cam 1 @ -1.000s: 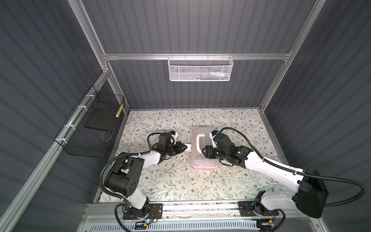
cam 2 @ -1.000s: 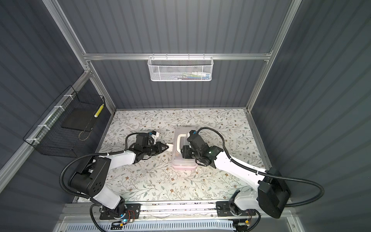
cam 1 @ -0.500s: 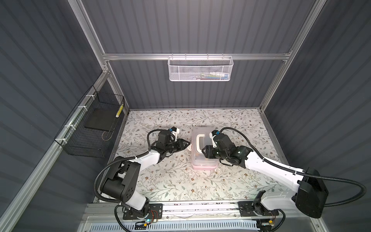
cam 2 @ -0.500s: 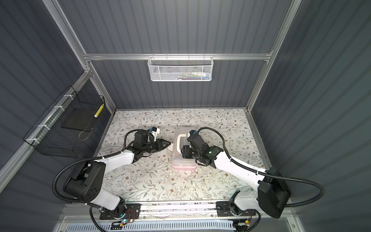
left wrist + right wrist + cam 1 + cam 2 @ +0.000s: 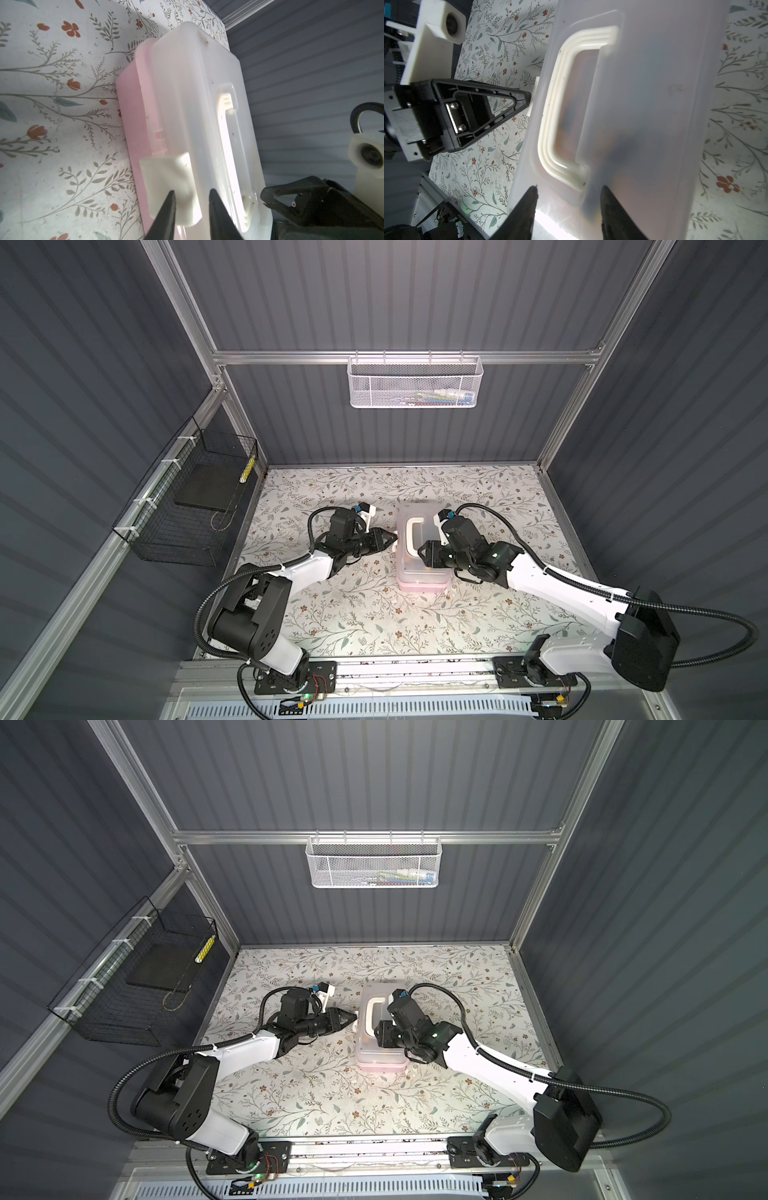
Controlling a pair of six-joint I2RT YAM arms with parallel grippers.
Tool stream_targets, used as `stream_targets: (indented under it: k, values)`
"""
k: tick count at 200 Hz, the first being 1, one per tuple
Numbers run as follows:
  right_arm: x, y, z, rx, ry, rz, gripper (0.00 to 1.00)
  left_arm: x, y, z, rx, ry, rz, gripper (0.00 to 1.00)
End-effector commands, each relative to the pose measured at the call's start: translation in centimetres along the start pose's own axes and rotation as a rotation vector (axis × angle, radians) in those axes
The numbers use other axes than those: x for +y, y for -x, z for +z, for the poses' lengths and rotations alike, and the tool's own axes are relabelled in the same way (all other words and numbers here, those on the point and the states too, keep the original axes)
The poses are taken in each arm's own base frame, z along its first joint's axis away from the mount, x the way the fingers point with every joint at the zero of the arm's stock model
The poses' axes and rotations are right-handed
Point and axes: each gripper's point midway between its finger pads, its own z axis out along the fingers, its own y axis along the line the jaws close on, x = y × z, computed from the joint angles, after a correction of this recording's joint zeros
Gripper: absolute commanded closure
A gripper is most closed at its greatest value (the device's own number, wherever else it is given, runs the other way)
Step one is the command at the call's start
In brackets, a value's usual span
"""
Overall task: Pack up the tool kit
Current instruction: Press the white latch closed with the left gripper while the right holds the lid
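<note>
While the tool kit (image 5: 420, 577) lies closed
The left gripper (image 5: 192, 195), slightly parted, at latch (image 5: 166, 172); right gripper (image 5: 569, 190), spread, over lid (image 5: 654, 104).

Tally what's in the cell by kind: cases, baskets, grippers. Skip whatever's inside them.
Cases: 1 (pink case, lid down)
Baskets: 2 (white mesh basket, black wire basket)
Grippers: 2 (left gripper, right gripper)
Total: 5
</note>
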Motion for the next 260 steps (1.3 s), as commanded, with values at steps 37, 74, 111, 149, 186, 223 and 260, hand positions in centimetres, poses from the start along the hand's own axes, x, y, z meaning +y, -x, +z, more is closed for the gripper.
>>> stream_targets:
  k: [37, 74, 111, 149, 186, 223, 260]
  values:
    - [-2.4, -2.4, 0.9, 0.079, -0.082, 0.005, 0.49, 0.6, -0.8, 0.8, 0.018, 0.002, 0.004, 0.73]
    - [-2.5, -2.5, 0.8, 0.081, -0.085, 0.006, 0.49, 1.1, -1.3, 1.3, 0.031, 0.007, -0.002, 0.74]
    - [-2.5, -2.5, 1.0, 0.084, -0.087, 0.008, 0.49, 1.5, -1.8, 1.6, 0.037, 0.016, -0.003, 0.72]
    - [-2.5, -2.4, 1.0, 0.084, -0.089, 0.009, 0.49, 1.7, -2.2, 1.9, 0.047, 0.018, -0.003, 0.72]
    - [-2.6, -2.6, 1.2, 0.091, -0.093, 0.010, 0.49, 1.9, -2.7, 2.3, 0.055, 0.016, -0.003, 0.73]
    - [-2.5, -2.6, 1.3, 0.094, -0.091, 0.011, 0.49, 1.8, -3.0, 2.6, 0.063, 0.010, -0.006, 0.73]
    - [-2.6, -2.7, 1.4, 0.098, -0.093, 0.011, 0.49, 2.0, -3.5, 2.8, 0.069, 0.008, -0.017, 0.73]
